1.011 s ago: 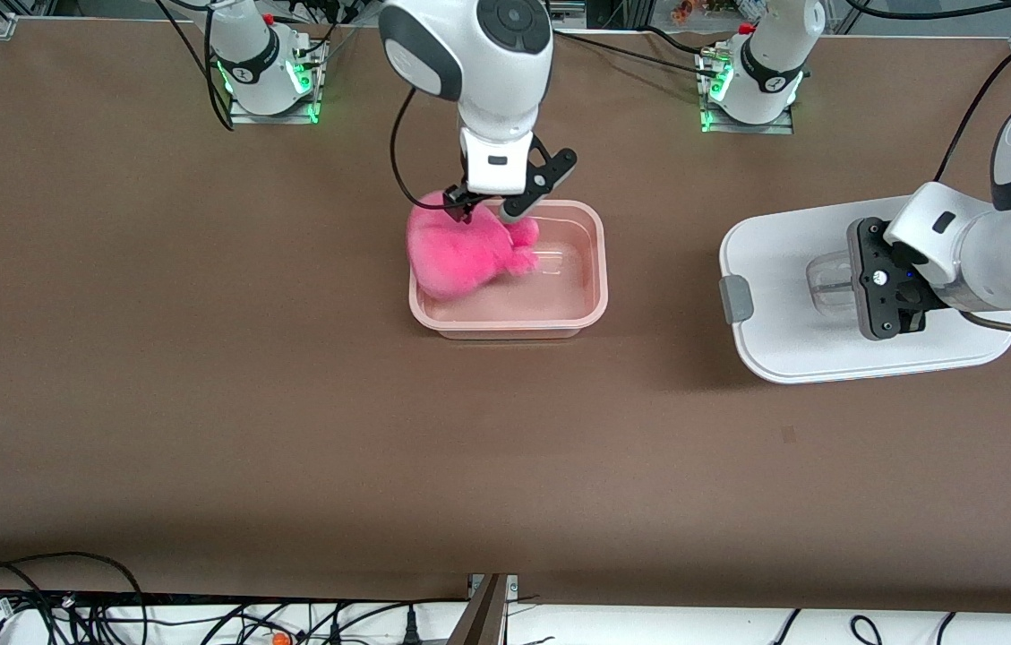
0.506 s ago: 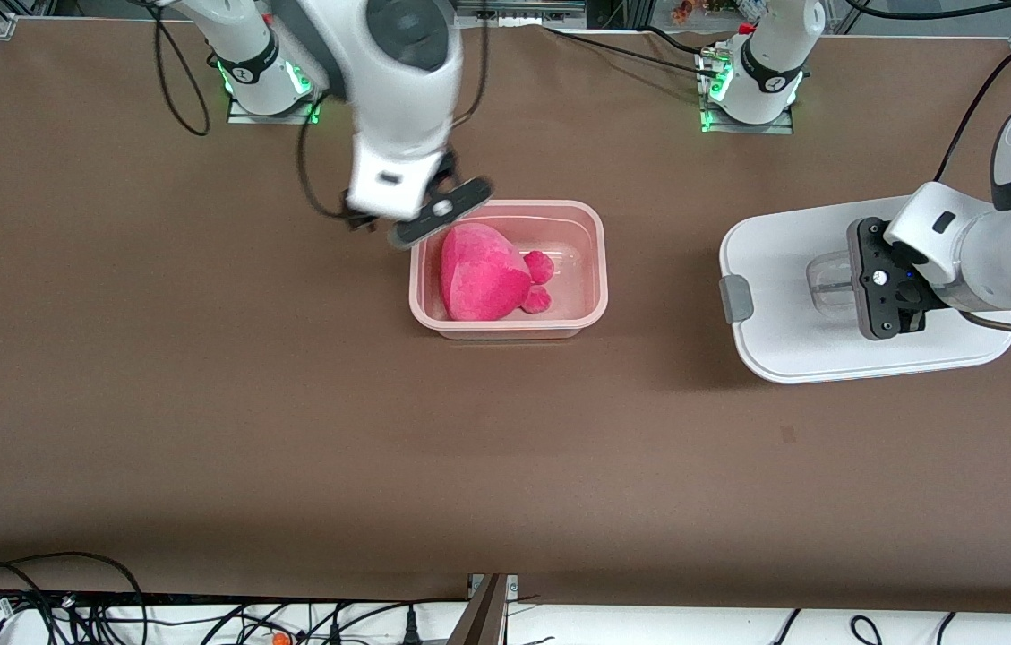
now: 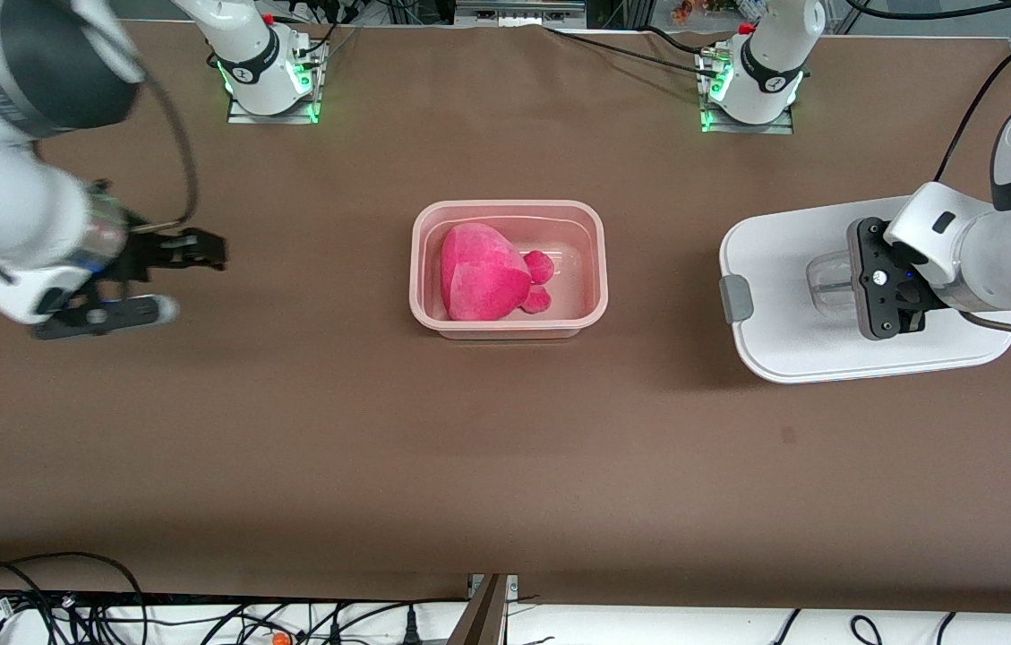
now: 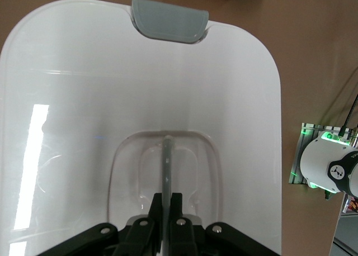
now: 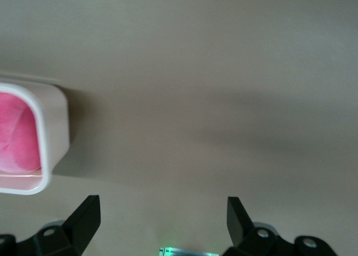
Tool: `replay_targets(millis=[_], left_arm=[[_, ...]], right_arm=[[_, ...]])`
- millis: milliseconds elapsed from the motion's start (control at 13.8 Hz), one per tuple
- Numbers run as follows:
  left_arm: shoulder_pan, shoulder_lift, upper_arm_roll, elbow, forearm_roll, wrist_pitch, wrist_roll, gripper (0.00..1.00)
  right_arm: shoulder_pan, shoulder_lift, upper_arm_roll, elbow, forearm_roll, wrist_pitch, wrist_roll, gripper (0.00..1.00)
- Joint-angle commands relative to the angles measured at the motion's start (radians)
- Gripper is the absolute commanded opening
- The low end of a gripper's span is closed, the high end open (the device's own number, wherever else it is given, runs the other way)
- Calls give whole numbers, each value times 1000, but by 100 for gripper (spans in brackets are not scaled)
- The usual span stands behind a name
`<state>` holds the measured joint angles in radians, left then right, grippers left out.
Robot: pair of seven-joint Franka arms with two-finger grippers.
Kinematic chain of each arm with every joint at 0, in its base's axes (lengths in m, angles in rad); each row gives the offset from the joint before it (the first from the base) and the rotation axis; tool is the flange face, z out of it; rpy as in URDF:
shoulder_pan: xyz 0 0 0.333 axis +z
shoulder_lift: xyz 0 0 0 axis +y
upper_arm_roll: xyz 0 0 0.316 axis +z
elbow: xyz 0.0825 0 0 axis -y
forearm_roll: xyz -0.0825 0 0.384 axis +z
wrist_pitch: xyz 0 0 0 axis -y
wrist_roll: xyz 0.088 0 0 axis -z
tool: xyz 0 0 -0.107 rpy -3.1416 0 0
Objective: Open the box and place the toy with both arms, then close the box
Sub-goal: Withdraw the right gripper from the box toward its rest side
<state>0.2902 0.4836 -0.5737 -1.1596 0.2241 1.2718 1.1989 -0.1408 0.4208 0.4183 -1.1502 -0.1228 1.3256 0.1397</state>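
Observation:
The open pinkish box (image 3: 506, 207) stands at the table's middle. The pink plush toy (image 3: 482, 273) lies inside it, toward the right arm's end. The white lid (image 3: 778, 269) with its grey clip (image 3: 735, 298) is off the box, toward the left arm's end. My left gripper (image 3: 841, 287) is shut on the lid's clear handle (image 4: 166, 155); the lid (image 4: 84, 99) fills the left wrist view. My right gripper (image 3: 181, 279) is open and empty above bare table toward the right arm's end. In the right wrist view it (image 5: 162, 211) is well clear of the box (image 5: 53, 127).
The brown table (image 3: 505, 448) spreads wide around the box. The two arm bases (image 3: 268, 67) stand along the edge farthest from the front camera. Cables (image 3: 66, 609) lie past the nearest edge.
My right gripper let go of the toy in the box, then swung away toward the right arm's end of the table. The toy settled in the box. The left arm and lid have not moved.

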Motion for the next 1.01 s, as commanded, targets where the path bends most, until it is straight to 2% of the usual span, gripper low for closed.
replay_targets(millis=[0,144,433,722,939], left_arm=[[1,0,-8,12,6,-17,21,0],[3,0,-8,9,6,-19,22,0],[-8,0,-9,11,6,-17,19,0],[-8,0,-9,9,4,-17,19,0],[-11,0,-11,9,4,-17,18,0]], right_arm=[[-58,-28,17,3,14,-32,2,100],[-62,-88,-3,-38,12,-25,-23,100],[-33,-232,-123,-222,20,15,-40,100],[75,-292,-265,-290,23,26,-40,100],[171,-384,-344,-426,20,111,-45,100]])
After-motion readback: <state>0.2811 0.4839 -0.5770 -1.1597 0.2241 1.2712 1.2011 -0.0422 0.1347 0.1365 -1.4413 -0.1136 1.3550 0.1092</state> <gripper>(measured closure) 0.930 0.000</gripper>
